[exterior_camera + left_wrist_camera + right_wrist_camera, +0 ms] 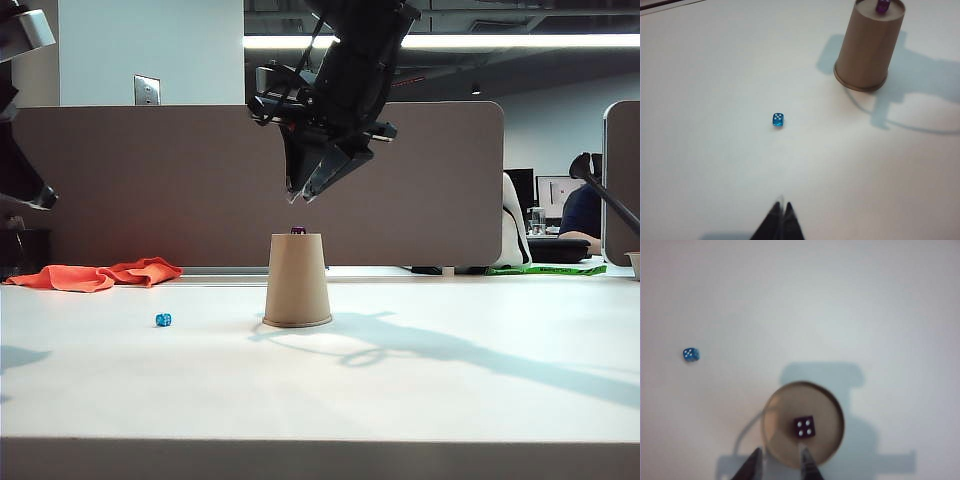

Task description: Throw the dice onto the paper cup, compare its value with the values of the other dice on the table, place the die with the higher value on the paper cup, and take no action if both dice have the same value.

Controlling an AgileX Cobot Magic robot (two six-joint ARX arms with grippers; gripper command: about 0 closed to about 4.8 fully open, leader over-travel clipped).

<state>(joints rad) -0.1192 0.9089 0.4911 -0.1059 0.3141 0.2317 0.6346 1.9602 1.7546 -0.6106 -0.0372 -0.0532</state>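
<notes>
The paper cup (pixel 297 280) stands upside down near the middle of the table, wide rim down. On its flat base lies the dice (pixel 804 426), dark purple, four pale pips facing up; it also shows as the dice (pixel 298 230) and the dice (pixel 883 6). My right gripper (pixel 300 197) hangs just above the cup, pointing down. Its jaws are open with nothing between them, and the right gripper (pixel 781 454) is apart from the dice. The other dice (pixel 163 320), bright blue, rests on the table left of the cup. My left gripper (pixel 782 202) is shut and empty, some way short of the other dice (pixel 778 119).
An orange cloth (pixel 95 274) lies at the back left of the table. A brown partition (pixel 150 180) runs behind the table. A green strip (pixel 545 269) lies at the back right. Part of the left arm (pixel 20 120) shows at the far left edge.
</notes>
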